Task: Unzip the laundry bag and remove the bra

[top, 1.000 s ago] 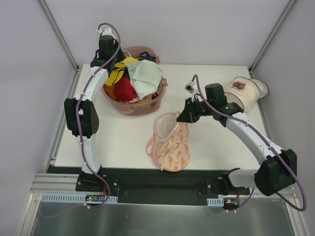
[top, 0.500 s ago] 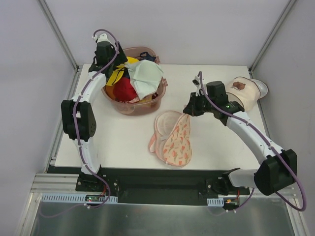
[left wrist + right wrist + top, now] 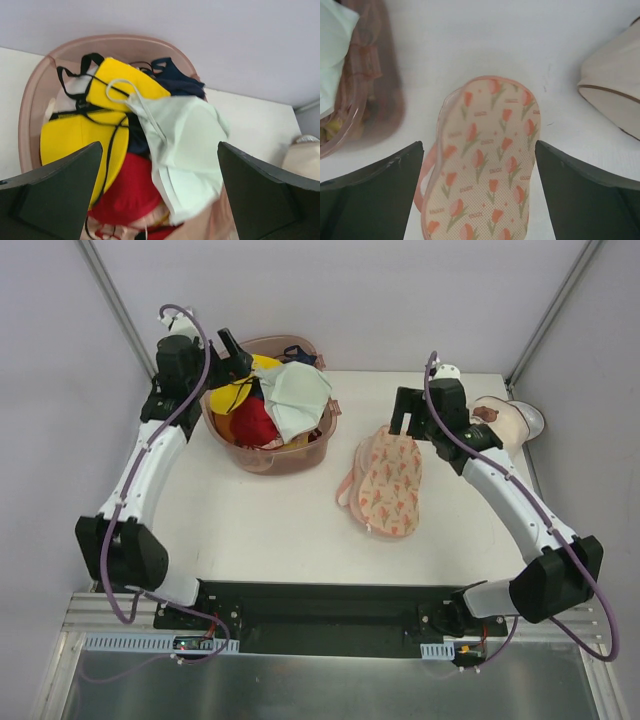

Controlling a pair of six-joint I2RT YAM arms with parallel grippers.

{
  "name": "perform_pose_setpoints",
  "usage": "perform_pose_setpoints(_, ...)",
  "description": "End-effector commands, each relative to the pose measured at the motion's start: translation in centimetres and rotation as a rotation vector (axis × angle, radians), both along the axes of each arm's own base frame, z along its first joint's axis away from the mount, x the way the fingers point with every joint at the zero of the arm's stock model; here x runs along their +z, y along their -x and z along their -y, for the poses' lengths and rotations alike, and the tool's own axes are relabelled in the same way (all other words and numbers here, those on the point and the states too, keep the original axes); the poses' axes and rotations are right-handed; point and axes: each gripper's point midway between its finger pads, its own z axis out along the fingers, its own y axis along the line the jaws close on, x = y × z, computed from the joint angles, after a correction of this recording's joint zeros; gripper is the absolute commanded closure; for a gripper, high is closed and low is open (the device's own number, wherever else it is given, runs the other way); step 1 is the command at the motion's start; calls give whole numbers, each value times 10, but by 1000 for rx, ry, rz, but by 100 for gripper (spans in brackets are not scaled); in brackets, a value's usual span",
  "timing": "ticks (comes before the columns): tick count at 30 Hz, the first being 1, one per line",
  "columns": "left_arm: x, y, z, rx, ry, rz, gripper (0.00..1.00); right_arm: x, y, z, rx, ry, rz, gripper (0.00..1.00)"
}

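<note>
The laundry bag (image 3: 386, 482) lies flat on the white table, cream with orange-pink tulip print and pink edging. In the right wrist view the laundry bag (image 3: 487, 165) sits below and between my fingers, untouched. My right gripper (image 3: 408, 424) hovers open over the bag's far end. The pale mint bra (image 3: 297, 396) lies on top of the garments in the pink basket (image 3: 270, 462). My left gripper (image 3: 237, 358) is open at the basket's left rim, holding nothing. In the left wrist view the bra (image 3: 187, 145) drapes over yellow and red clothes.
A cream cylindrical container (image 3: 503, 430) lies at the back right, just beyond the right arm. The basket (image 3: 125, 42) also holds yellow, red and dark garments with black straps. Bare table (image 3: 230, 530) stretches in front of the basket.
Both grippers have opened. The right one let go of the bag, which now lies flat further right and back. The left elbow swung out left, with the gripper still at the basket's left rim.
</note>
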Motion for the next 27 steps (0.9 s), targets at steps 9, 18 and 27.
perform_pose_setpoints(9, -75, 154, -6, -98, -65, -113, 1, 65, 45, 104, -408, 178, 129, 4)
perform_pose_setpoints(18, -124, 215, -20, -51, -50, -157, 1, 36, 95, 141, -461, 289, 116, 4)
perform_pose_setpoints(27, -126, 224, -15, -58, -8, -187, 1, 19, 101, 145, -466, 318, 81, 4)
